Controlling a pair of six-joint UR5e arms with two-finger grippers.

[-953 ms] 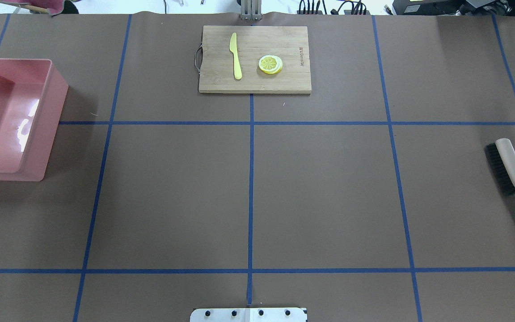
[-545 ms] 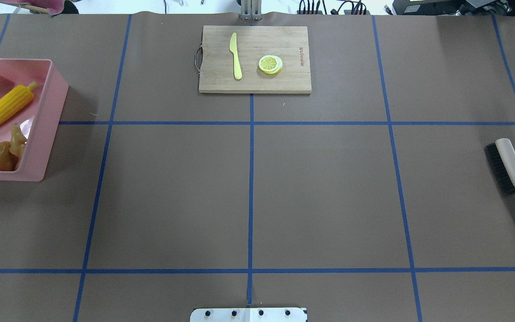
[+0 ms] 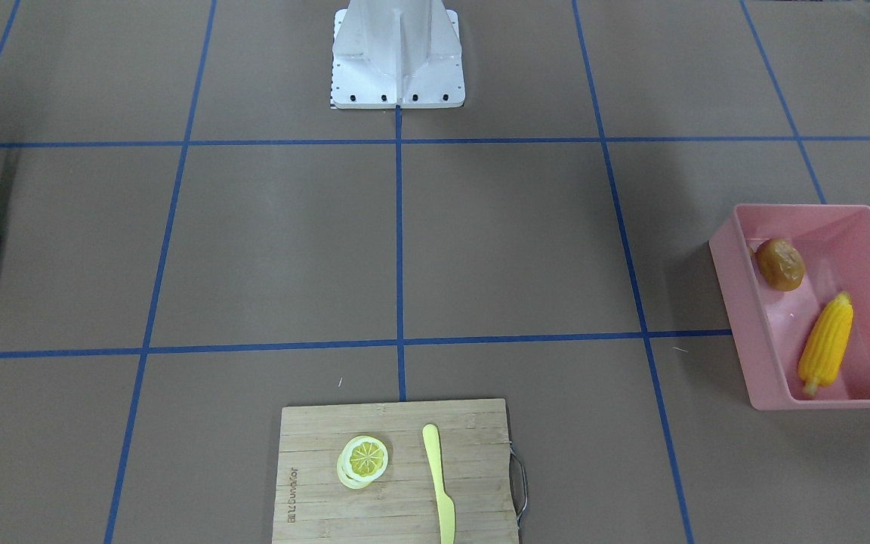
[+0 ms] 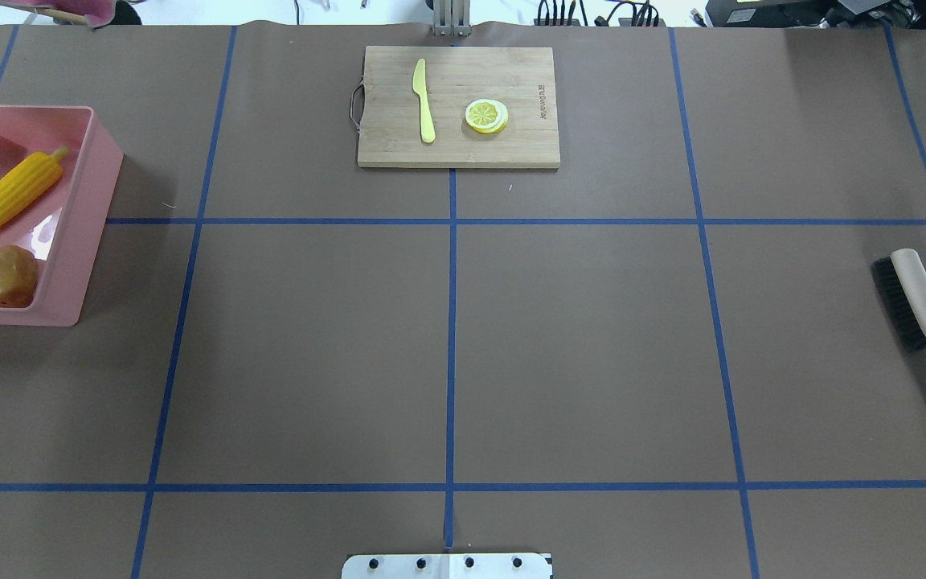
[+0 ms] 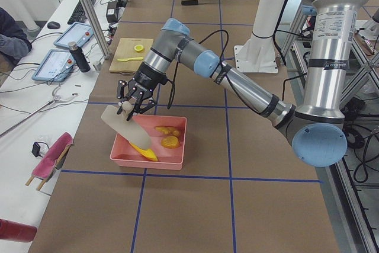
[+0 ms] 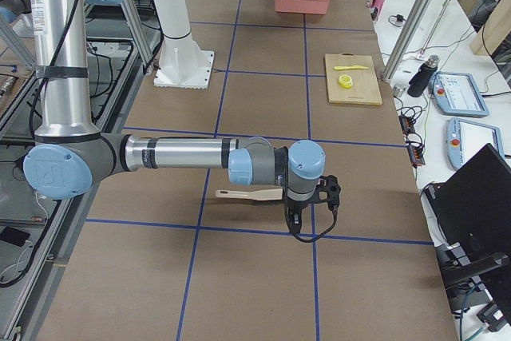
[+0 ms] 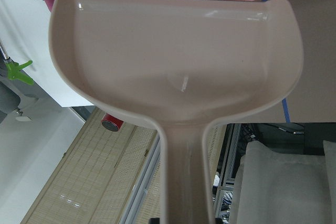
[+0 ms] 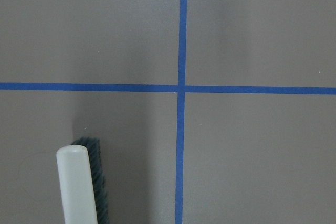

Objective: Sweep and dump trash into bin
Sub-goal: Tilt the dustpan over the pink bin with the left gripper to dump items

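The pink bin (image 4: 77,241) stands at the table's left edge. In it lie the yellow corn cob (image 4: 9,195) and the brown potato (image 4: 10,276). The exterior left view shows a knobbly tan lump, the ginger root (image 5: 163,129), by the bin's far wall. My left gripper (image 5: 131,100) is shut on the handle of a beige dustpan (image 7: 178,66). The dustpan is empty and hangs tilted over the bin's edge. My right gripper (image 6: 307,201) shows only in the exterior right view, above the table's right end. It is open.
A beige brush (image 4: 917,301) with black bristles lies near the table's right edge. A wooden cutting board (image 4: 458,106) at the far middle carries a pale yellow knife (image 4: 424,100) and a lemon slice (image 4: 486,115). The robot's base plate (image 4: 447,565) is at the near edge.
The bin was empty a second ago. Half a second ago the corn, potato and ginger were tumbling in it. Now corn and potato lie still, and the ginger no longer shows from overhead.
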